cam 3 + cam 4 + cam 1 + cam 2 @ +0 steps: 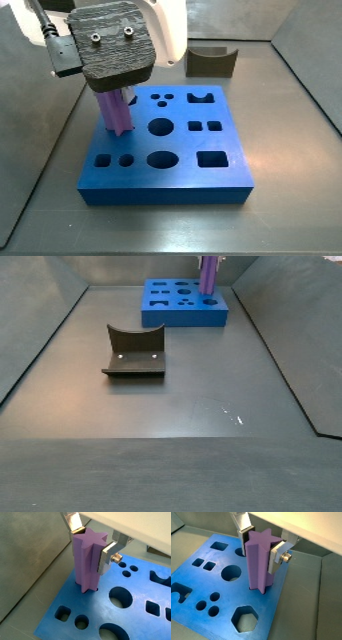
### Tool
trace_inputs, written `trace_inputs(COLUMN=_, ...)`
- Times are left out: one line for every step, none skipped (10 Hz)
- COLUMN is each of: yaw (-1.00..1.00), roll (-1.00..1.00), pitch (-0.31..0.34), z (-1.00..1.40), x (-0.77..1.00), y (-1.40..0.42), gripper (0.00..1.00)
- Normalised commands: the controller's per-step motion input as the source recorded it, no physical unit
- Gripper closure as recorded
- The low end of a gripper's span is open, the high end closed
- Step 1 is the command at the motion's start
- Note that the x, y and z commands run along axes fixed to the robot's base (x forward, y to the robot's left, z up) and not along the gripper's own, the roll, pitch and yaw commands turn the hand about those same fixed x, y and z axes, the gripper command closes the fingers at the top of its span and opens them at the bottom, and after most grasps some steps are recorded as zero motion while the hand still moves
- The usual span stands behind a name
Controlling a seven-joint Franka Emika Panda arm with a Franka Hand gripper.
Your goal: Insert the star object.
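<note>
The star object (pixel 85 567) is a tall light-purple peg with ridged, star-shaped sides. It stands upright with its lower end in a hole near the edge of the blue block (pixel 73 598). My gripper (pixel 92 544) is above the block, and its silver fingers (pixel 105 558) are shut on the peg's upper part. It shows the same way in a wrist view: gripper (pixel 261 546), peg (pixel 258 567), block (pixel 238 594). In a side view the gripper (pixel 114 50) covers the peg's top (pixel 118 112). The peg also shows at the far edge of a side view (pixel 210 276).
The blue block (pixel 167 190) has several other open holes: round, square, hexagonal and notched. A dark brown curved block (pixel 210 62) stands on the grey floor apart from the blue block, and also shows in a side view (pixel 134 351). Grey walls surround the floor.
</note>
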Motion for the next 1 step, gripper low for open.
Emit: trace_inputs(yaw=0.0, roll=0.0, pitch=0.0, z=0.0, x=0.0, y=0.0, gripper=1.0)
